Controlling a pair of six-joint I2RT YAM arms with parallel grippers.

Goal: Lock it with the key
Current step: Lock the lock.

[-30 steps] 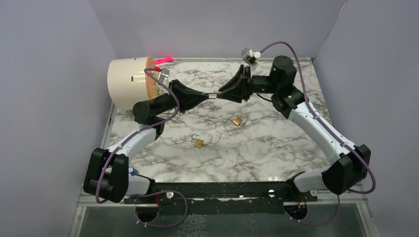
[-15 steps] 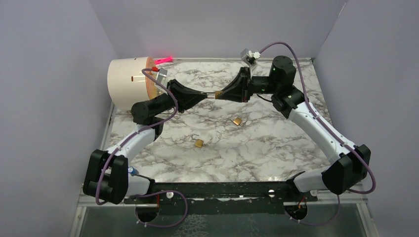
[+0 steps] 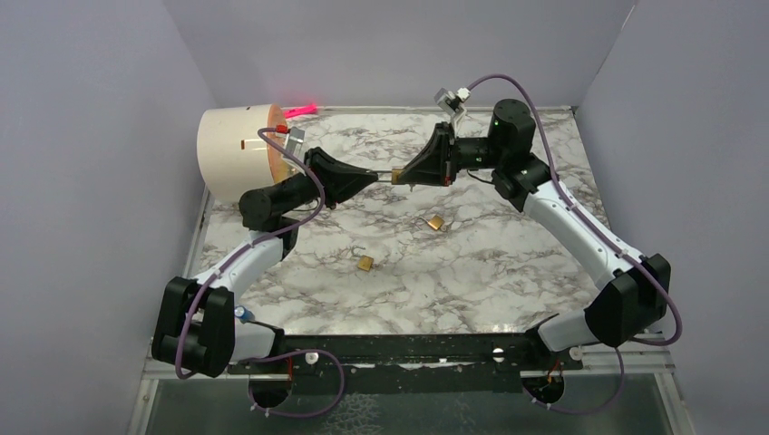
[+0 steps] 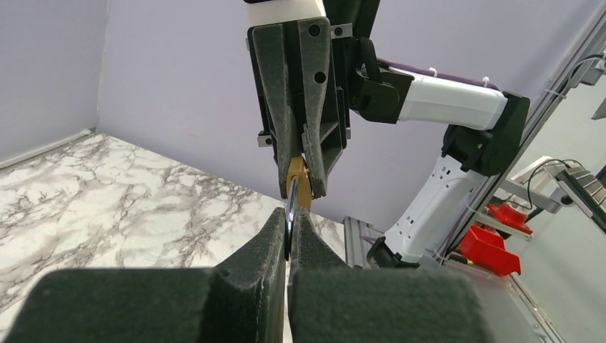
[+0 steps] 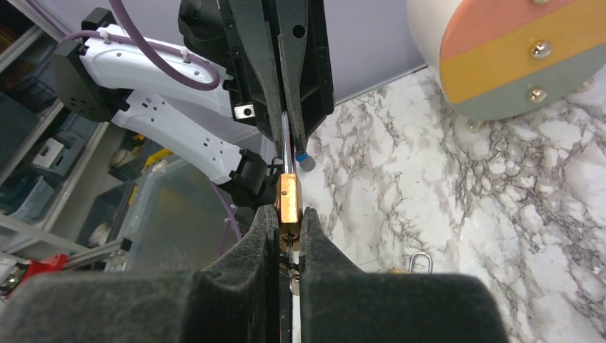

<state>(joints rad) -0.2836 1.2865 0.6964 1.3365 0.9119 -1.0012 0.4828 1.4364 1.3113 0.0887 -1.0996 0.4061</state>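
Met tip to tip in the upper centre of the overhead frame, above the white-and-grey marbled counter [image 3: 490, 263]: the left gripper [image 3: 377, 175] and the right gripper [image 3: 405, 173]. Pinched in the left gripper, black fingers pressed together with no gap to see: the silver steel shackle [image 4: 289, 209] of a small brass padlock [image 5: 288, 200]. Clenched in the right gripper, pads flat against both broad faces: the brass body of that same padlock. Held so clear of the counter, bridged between the two grippers.

From the left wrist: looks up at the right gripper coming down from the top of the frame, with a sliver of brass between its tips, just above the shackle. From the right wrist: meets the narrow brass edge head-on at centre frame, with the shackle running up into the tips of the left gripper. Just under the body, something small and dark between the pads, too hidden to name.

Whole only overhead: a second brass padlock [image 3: 435, 222] lying at mid-counter and a third brass padlock [image 3: 365, 263] lower left of it, shackle lifted, both well apart from the grippers. At upper left, a cream cylindrical drum [image 3: 227, 154] on its side, near the left wrist. Right wrist only, upper right: the drum's end face, banded pink, yellow and grey-green, with screw heads.
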